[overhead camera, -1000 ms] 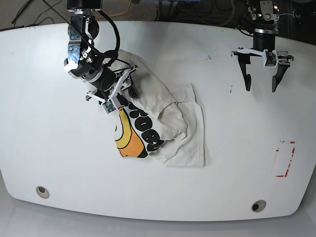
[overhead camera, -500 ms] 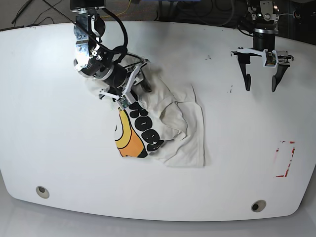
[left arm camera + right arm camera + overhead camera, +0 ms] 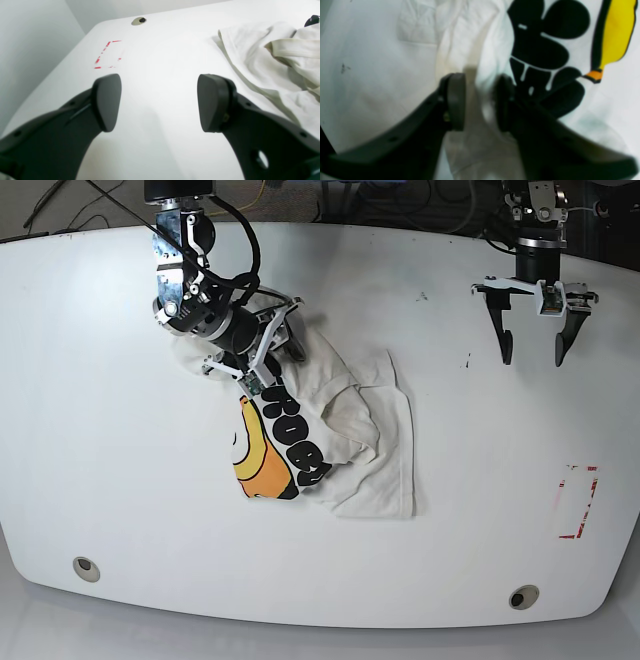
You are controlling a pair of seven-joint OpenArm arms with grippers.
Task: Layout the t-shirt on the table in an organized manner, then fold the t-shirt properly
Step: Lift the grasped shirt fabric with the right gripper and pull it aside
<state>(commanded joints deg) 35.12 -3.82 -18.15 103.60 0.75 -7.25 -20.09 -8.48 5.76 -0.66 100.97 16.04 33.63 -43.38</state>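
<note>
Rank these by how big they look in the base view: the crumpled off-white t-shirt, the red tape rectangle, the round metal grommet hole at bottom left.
1. Crumpled off-white t-shirt
2. Red tape rectangle
3. Round metal grommet hole

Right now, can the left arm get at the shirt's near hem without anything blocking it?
Probably yes. The left gripper hangs open over bare table; nothing lies between it and the t-shirt, and the right gripper works the far side.

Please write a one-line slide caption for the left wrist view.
Open left gripper above the bare white table, with the crumpled t-shirt lying to one side.
</note>
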